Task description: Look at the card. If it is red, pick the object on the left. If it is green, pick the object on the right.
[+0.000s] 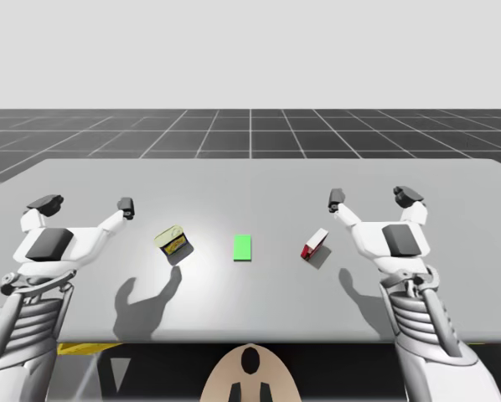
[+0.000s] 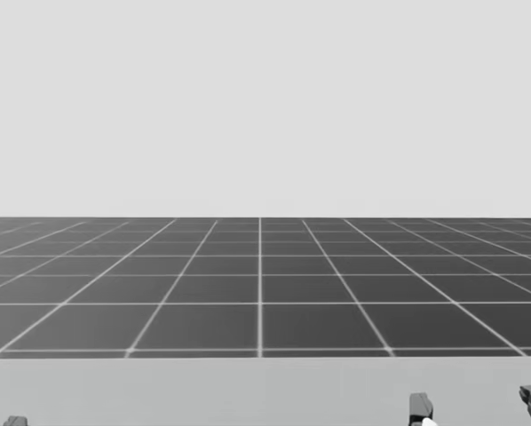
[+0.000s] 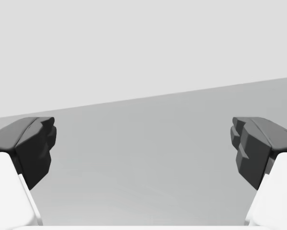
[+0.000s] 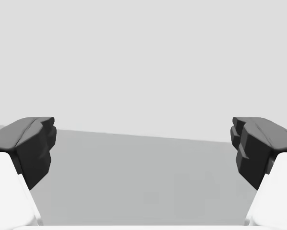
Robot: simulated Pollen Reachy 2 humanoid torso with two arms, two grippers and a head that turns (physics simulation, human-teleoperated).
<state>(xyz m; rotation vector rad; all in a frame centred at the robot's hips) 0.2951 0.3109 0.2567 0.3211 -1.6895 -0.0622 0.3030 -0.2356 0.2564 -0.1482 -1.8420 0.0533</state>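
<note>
Nothing has been picked yet. The green card [image 1: 242, 247] lies flat at the centre of the high view on the counter [image 1: 250, 180]. Since the card is green, the object to take is the one on the right, the red box [image 1: 315, 244]. It sits just right of the card, untouched.

The right arm [image 1: 393, 243] comes in from the lower right. The right jaws are spread wide and released, hanging near the box but apart from it, above and to its right in the frame. The left jaws are likewise released and grasp nothing, well left of the yellow-green tin [image 1: 174, 243].

The head view looks out over the gridded floor [image 2: 259, 284], so the reach, grasp and lift all appear to be left.

The card is a thin, matte rectangle. The box is small and hard-edged, red with a pale face, and rests at a slant. The tin is squat and rounded, with a dark and yellow label. The counter is smooth, pale grey and slightly glossy.
</note>
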